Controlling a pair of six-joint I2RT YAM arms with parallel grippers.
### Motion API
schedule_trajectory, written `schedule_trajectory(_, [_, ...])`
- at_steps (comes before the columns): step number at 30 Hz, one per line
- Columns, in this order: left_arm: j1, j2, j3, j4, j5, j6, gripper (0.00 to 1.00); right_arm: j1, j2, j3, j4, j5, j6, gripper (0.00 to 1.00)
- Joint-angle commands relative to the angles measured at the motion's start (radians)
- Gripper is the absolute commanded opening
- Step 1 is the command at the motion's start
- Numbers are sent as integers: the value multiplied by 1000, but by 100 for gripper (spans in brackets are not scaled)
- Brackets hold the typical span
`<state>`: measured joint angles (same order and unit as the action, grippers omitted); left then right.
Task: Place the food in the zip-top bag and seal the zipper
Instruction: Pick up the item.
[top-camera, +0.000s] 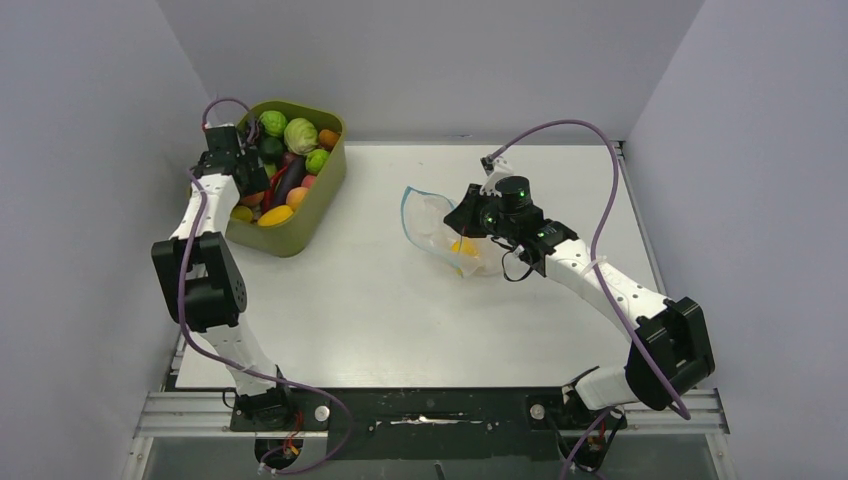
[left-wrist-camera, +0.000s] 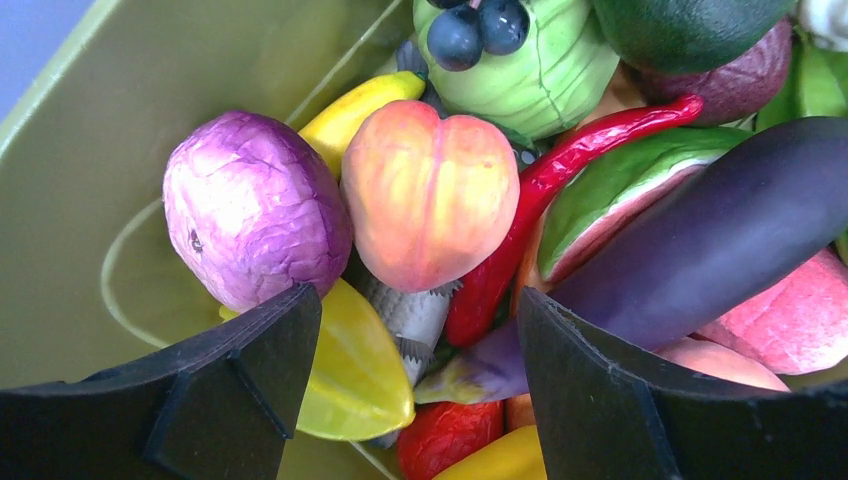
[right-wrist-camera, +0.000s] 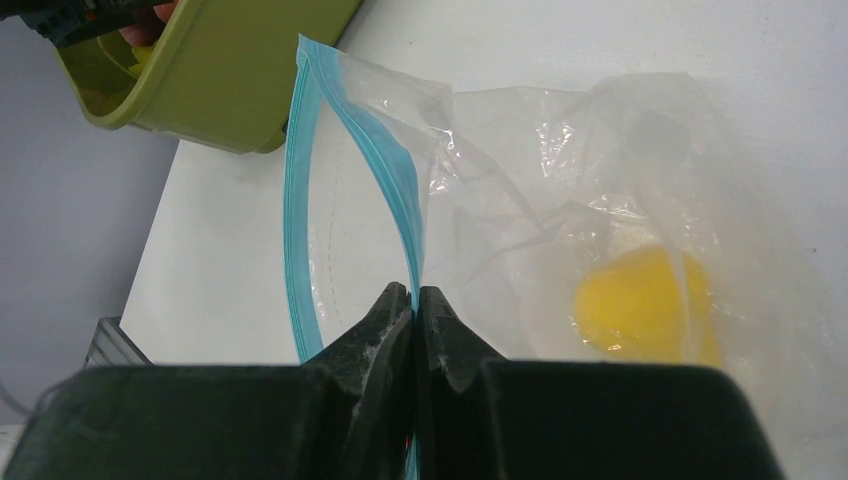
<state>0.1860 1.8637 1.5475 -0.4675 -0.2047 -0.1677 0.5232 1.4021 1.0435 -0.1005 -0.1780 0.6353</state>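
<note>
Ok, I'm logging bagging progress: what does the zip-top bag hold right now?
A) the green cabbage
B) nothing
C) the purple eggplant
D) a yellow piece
D: the right wrist view shows a yellow piece through the clear zip-top bag, whose zipper the right tool pinches; the eggplant and cabbage lie in the tub.

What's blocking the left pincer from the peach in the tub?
Nothing visible. The left pincer is open above the peach, which lies topmost; a purple vegetable and red chili crowd its sides.
</note>
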Motion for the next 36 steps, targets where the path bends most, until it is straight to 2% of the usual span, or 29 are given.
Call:
schedule_trajectory(1, [14,41,61,1,19,25,72,-5,-25,37,68,-20,-9,0])
schedule_trajectory(11, [8,45,46,5,-107,47,72,-5,-22,41,59,-18,-16,0])
schedule_trajectory(19, [-6,60,18,10,-97,44,70,-5,-25,43,66,-23,-14,0])
schedule_trajectory(24, [-10,41,-3,32,-72,42,64,-5,-30,41,68,-25,-14,0])
schedule_trajectory(30, [-42,13,-12,31,-96,39,49,-4,-49,31,62,-18,-14,0])
schedule_trajectory(36, [-53,-57,-19,43,-91,25,45,-4,-64,23,61,-12,-11,0])
